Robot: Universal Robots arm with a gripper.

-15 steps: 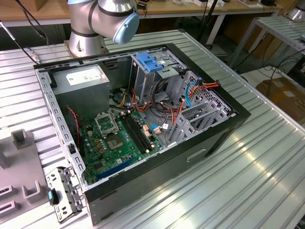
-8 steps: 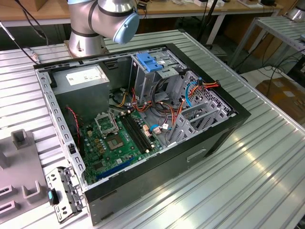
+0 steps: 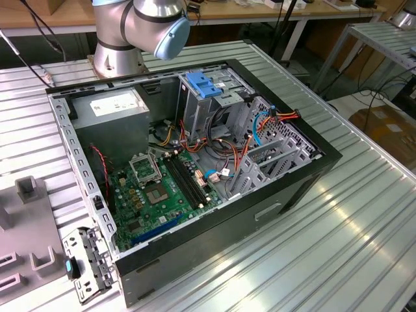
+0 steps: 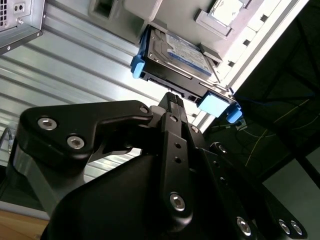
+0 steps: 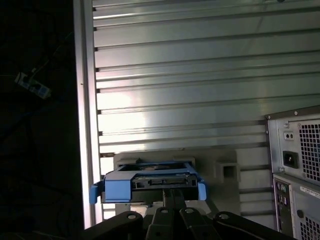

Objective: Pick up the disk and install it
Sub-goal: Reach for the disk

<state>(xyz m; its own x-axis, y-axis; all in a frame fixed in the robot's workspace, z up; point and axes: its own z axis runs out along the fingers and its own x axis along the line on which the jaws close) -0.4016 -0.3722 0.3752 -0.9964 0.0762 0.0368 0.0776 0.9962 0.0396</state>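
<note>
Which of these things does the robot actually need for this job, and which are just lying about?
Job: disk, gripper, open computer case, drive cage.
Lying about: grey fixture blocks, loose metal bracket, cardboard box.

I've got the case (image 3: 286,195) on the table (image 3: 364,221), arm base (image 3: 117,55) behind it. Disk (image 4: 177,50) is on a holder (image 5: 227,172) by the edge.

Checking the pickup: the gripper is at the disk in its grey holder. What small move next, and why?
Probably ease the gripper slightly further onto the disk: in both wrist views it only reaches the disk's near edge, and the disk sits in the grey holder.
</note>
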